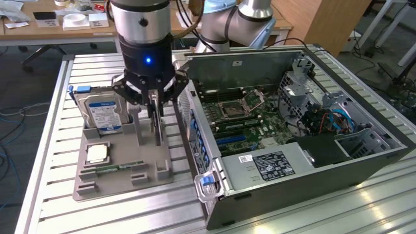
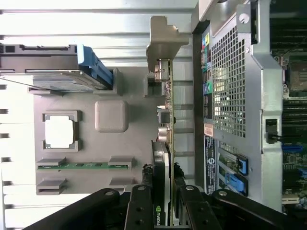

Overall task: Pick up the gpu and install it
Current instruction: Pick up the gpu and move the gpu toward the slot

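Hand tight on NVIDIA-logo gpu

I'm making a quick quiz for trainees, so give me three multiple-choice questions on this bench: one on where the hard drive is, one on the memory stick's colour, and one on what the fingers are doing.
1. Where is the hard drive?
A. in the grey holder
B. inside the computer case
C. on the wooden desk

2. What colour is the memory stick?
A. red
B. green
C. yellow

3. What are the fingers doing?
A. open over the hard drive
B. closed on the graphics card
C. closed on the memory stick

Answers:
1 A, it stands on edge in the holder's slot.
2 B, it is a green strip lying in the holder.
3 B, they press on both faces of the upright card.
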### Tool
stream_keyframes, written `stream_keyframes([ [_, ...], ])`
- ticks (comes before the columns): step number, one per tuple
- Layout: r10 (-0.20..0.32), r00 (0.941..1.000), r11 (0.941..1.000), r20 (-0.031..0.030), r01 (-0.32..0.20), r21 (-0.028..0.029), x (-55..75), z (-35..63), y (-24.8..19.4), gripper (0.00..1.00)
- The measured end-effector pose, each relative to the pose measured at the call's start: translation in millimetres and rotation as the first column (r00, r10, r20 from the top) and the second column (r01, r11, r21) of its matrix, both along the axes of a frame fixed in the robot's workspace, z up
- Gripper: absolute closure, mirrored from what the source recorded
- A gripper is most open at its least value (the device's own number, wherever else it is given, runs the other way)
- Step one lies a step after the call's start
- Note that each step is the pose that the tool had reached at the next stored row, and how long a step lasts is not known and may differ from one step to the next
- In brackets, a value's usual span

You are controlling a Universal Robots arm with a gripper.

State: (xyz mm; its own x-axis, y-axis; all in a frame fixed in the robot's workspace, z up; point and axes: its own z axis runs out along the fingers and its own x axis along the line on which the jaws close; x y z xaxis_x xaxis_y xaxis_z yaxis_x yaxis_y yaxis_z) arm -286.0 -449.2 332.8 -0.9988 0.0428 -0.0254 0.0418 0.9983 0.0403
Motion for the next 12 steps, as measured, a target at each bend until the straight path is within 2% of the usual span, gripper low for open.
stream_keyframes([
  [12,0.0,1.0,1.0,0.0021,0.0,0.0,0.0,42.6,0.0,0.73],
])
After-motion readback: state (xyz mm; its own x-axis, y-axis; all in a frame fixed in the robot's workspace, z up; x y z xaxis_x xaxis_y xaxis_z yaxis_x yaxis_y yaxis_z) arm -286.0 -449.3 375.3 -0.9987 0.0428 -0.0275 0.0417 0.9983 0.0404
